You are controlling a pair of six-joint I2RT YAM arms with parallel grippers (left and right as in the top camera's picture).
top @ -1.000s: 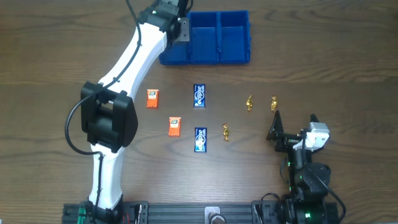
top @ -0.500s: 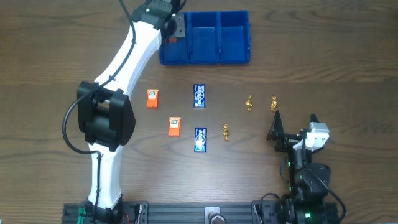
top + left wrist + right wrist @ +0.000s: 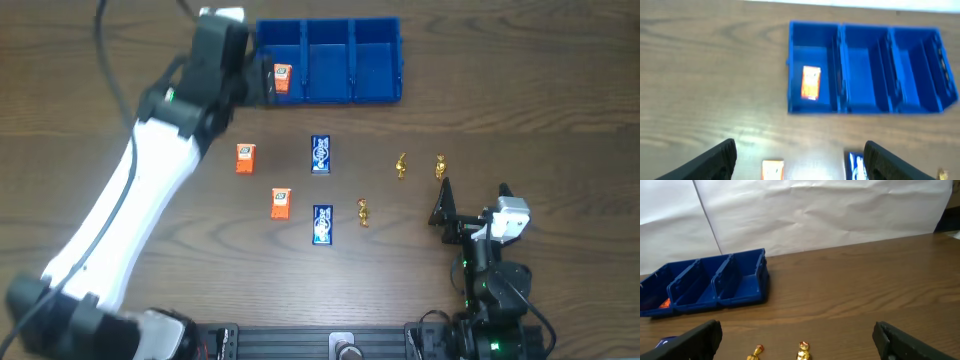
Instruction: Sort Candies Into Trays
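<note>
One orange packet (image 3: 282, 77) down flat in the end compartment of the blue tray (image 3: 352, 62), on the left arm's side; the other two compartments bare. Spread wide and holding nothing, the left jaws, lifted above the counter (image 3: 520, 120) on the arm's own side of the tray and looking down on that packet. Likewise spread and empty, the right jaws, raised well above the counter on the right arm's side, near three gold candies (image 3: 401, 165) (image 3: 440, 166) (image 3: 363, 211). Out on the wood as well, apart from the tray: two orange packets (image 3: 245, 158) (image 3: 281, 203) and two blue packets (image 3: 320, 154) (image 3: 322, 224). Judged barely begun, one piece of eight sorted. Likely trouble ahead: a flat packet skating away under jaws closing on its thin edges, or tipping out of a shallow pinch on the way up; a small gold candy squirting free or rolling off when nudged; a blue packet knocked askew by jaws coming down for the orange one near it; a release too close to a divider, dropping a piece into the wrong compartment or onto the rim; the two arms meeting over mid-counter if sent for neighbouring pieces at once.
</note>
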